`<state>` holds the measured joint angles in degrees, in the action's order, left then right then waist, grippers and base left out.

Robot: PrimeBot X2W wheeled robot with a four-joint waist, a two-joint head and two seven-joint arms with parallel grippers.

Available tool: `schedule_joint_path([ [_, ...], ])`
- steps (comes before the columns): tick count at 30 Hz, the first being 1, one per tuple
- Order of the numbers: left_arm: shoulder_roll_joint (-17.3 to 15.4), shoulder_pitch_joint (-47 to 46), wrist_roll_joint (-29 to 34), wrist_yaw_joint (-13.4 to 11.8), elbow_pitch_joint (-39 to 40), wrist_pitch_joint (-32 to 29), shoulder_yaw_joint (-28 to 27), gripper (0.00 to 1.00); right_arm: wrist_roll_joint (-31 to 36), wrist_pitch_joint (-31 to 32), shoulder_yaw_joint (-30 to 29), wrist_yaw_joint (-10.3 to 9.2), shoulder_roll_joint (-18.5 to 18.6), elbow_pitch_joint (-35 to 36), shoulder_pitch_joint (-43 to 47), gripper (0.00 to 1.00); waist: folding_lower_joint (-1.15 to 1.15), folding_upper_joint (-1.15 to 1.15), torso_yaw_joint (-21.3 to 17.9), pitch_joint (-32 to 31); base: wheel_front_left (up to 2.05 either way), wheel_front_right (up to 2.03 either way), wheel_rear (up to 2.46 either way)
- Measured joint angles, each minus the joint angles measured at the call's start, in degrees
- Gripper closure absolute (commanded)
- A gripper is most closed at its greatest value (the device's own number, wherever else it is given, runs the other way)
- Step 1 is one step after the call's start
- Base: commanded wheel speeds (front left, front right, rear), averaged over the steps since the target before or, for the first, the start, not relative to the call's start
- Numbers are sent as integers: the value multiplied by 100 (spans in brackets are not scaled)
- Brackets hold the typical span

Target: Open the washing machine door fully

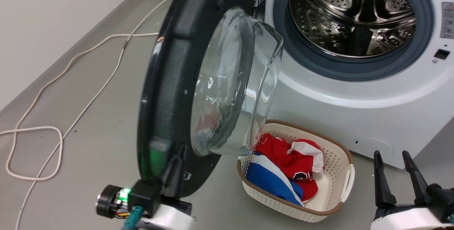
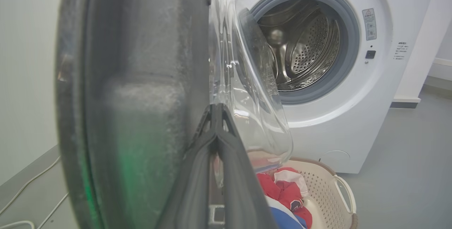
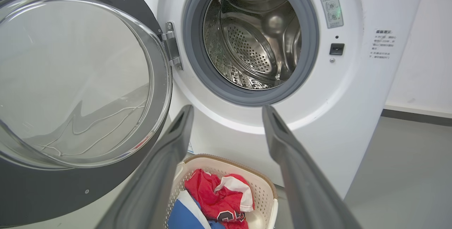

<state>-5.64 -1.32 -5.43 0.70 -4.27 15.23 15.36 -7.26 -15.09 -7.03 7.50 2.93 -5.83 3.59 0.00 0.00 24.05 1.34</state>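
Hanging wide open, the washing machine door has the left gripper, fingers closed, at its rim; the right gripper gapes empty.

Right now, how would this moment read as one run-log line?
round glossy black washing machine door: wide open | left gripper: shut, against door's inner face | right gripper: open, clear of door

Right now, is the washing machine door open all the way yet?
Nearly. Done: the door is unlatched and swung well out, so the drum is in plain sight. In hand: the left hand, fingers together, is at the door's inner face beside the glass bowl; the right hand is open and idle. Left: the door sticks about straight out, so it probably can swing farther back.
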Motion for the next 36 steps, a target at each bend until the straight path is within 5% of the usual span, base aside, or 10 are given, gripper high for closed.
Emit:
schedule_joint_path([
  [12,-281,-416,-335,-112,-165,0,-1055,100,297,0,63,0,0,15,-124,0,0,0,174,535,0,0,0],
  [36,-1360,-2417,-783,269,-2258,0,-2506,100,727,282,-102,0,127,471,-355,0,1,0,87,1648,0,0,0],
])
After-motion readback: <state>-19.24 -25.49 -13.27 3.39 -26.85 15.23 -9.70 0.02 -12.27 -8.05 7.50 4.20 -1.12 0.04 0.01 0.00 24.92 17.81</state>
